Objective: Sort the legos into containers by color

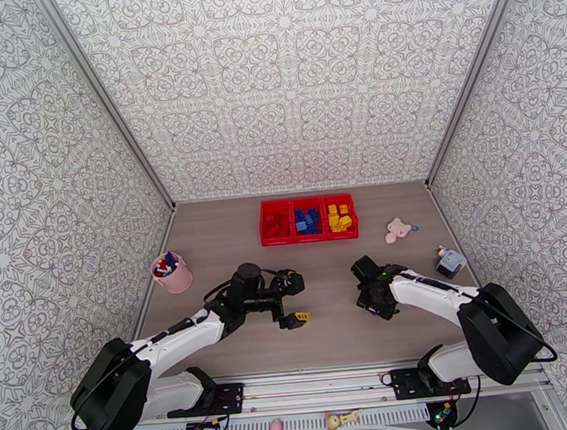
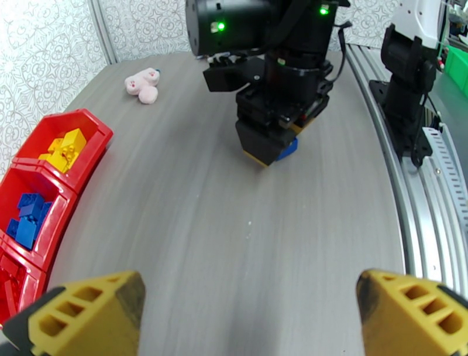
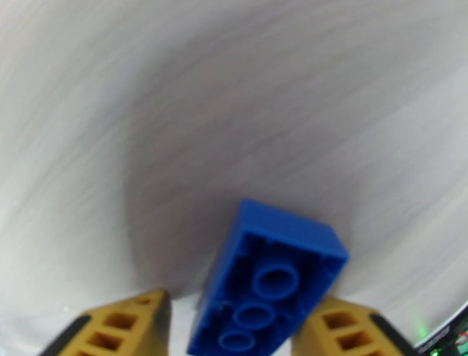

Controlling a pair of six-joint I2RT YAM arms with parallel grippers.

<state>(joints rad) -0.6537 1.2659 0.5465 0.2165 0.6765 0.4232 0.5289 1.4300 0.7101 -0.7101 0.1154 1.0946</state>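
1. Top view: red containers point(image 1: 309, 240) sit at the desk's point(image 1: 230, 240) far side, with legos point(image 1: 308, 221) inside sorted red, blue, yellow.
2. Left wrist: left jaws are wide apart over the desk.
3. Right wrist: blue lego point(image 3: 274, 275), hollow underside up, sits between the right jaws; can't tell if it's clamped.

No readable text, labels, brands, numbers or signs anywhere

Left fingers point(image 2: 88, 316) wide — right fingers point(image 3: 117, 328) narrower
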